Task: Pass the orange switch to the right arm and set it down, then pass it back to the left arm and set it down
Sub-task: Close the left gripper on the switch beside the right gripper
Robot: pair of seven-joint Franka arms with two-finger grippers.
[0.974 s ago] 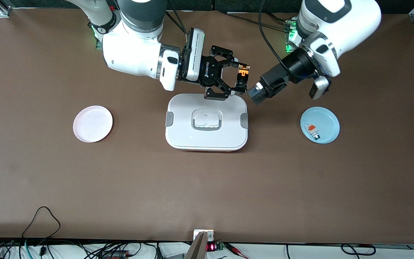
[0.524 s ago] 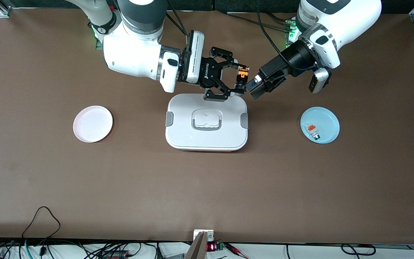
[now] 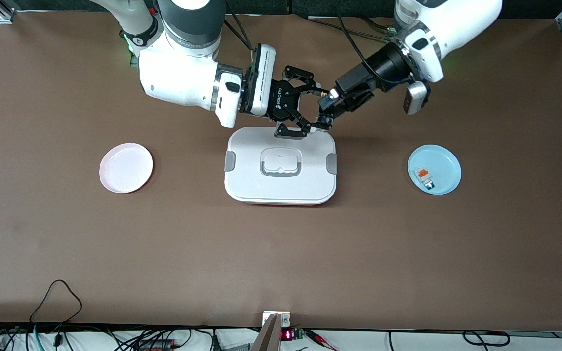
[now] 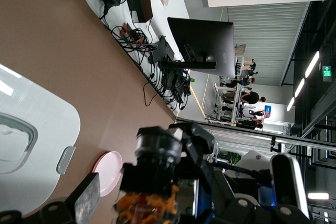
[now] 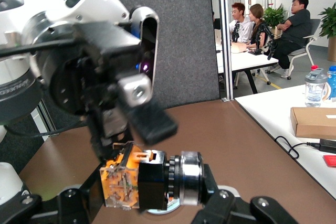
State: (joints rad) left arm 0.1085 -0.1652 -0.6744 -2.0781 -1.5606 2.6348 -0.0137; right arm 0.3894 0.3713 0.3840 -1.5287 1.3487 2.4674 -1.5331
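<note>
The orange switch has an orange block, a black body and a round end. My right gripper is shut on it and holds it in the air over the edge of the white box nearest the robots' bases. In the front view only its black round end shows. My left gripper has come up against the switch with its fingers spread on either side of it. One left finger hangs just above the switch in the right wrist view.
A pink plate lies toward the right arm's end of the table. A blue plate lies toward the left arm's end and holds a white-and-grey component with an orange patch. Cables run along the table's near edge.
My left gripper has swung from beside the switch up onto it, so it now covers the orange block in the front view. The right gripper has shifted only slightly.
</note>
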